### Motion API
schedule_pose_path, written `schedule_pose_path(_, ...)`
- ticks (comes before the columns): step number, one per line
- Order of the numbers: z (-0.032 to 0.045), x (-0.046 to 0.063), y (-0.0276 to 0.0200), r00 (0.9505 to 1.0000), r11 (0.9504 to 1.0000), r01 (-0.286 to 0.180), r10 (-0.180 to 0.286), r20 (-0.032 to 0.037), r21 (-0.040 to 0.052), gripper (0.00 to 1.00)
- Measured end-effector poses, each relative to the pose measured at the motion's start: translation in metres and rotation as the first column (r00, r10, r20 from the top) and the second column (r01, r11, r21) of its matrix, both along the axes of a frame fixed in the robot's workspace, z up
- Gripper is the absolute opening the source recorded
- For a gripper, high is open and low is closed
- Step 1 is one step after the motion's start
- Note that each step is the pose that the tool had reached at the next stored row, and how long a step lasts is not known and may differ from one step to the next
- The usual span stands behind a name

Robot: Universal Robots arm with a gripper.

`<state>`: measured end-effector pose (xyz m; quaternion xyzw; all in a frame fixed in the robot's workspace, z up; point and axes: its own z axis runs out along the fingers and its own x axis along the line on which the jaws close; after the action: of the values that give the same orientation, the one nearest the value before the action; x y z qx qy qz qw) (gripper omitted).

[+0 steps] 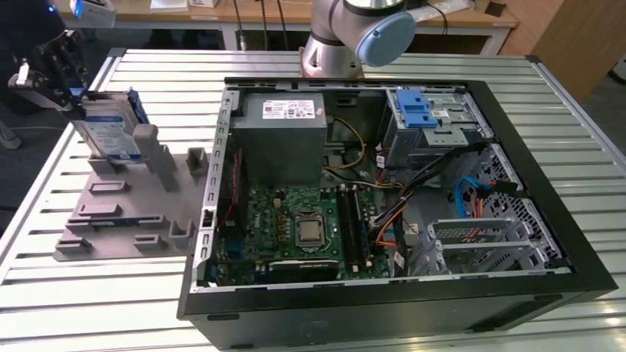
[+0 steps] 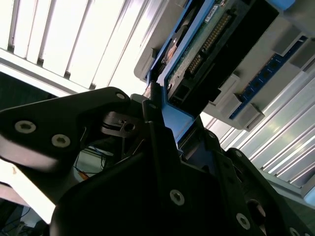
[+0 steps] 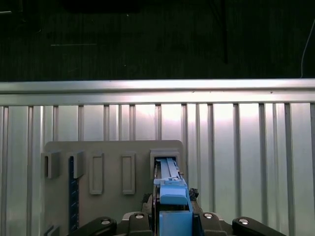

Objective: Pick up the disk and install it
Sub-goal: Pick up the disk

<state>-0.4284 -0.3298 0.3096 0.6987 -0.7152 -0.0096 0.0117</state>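
The disk (image 1: 110,132), silver with a white-and-blue label and a blue bracket, stands on edge at the back of the grey holder (image 1: 117,213), at the exterior view's left. My gripper (image 1: 73,99) is at its upper end, shut on it. In the second wrist view the black fingers (image 2: 153,115) press the blue bracket of the disk (image 2: 206,44). In the first wrist view the disk (image 3: 170,191) runs from my gripper (image 3: 172,223) down to a slot in the holder (image 3: 113,172). Whether its lower end rests in the slot I cannot tell.
An open computer case (image 1: 547,220) lies on the slatted metal table (image 1: 98,308), right of the holder. Inside it are a grey power supply (image 1: 284,139), a motherboard (image 1: 303,227) and a drive bay with a blue bracket (image 1: 421,110). The arm's base (image 1: 338,44) stands behind the case.
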Motion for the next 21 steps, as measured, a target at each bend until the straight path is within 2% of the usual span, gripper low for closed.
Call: schedule_pose_path(21,0.0112,0.0,0.0,1.0,1.0,0.0,0.0,0.0001,0.001,0.36)
